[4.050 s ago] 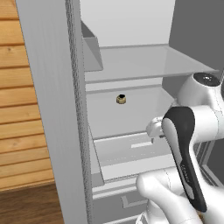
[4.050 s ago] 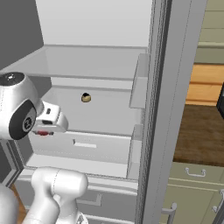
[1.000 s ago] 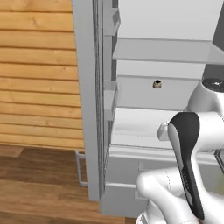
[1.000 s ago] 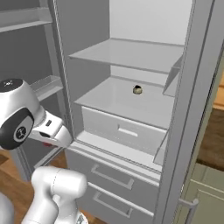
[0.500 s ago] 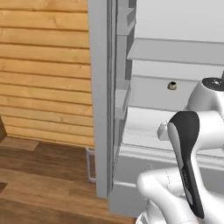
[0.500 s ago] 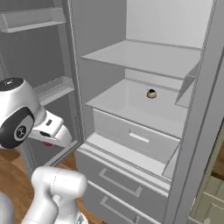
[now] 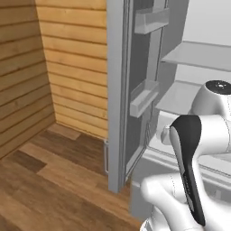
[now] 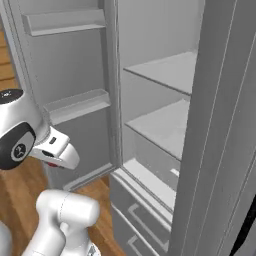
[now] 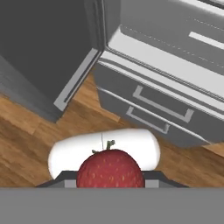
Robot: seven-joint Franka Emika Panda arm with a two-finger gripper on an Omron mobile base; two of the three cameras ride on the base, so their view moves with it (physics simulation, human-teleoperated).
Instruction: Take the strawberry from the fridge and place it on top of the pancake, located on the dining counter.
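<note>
The base has swung left since a second ago, so the fridge (image 8: 165, 130) now sits further right in both base views, door open. The gripper (image 9: 110, 181) is clamped on the strawberry (image 9: 110, 169), held between its fingertips above the wooden floor (image 9: 26, 140).

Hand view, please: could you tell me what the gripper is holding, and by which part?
The small red strawberry, clamped across its sides by the gripper, green stem end facing away from the camera.
</note>
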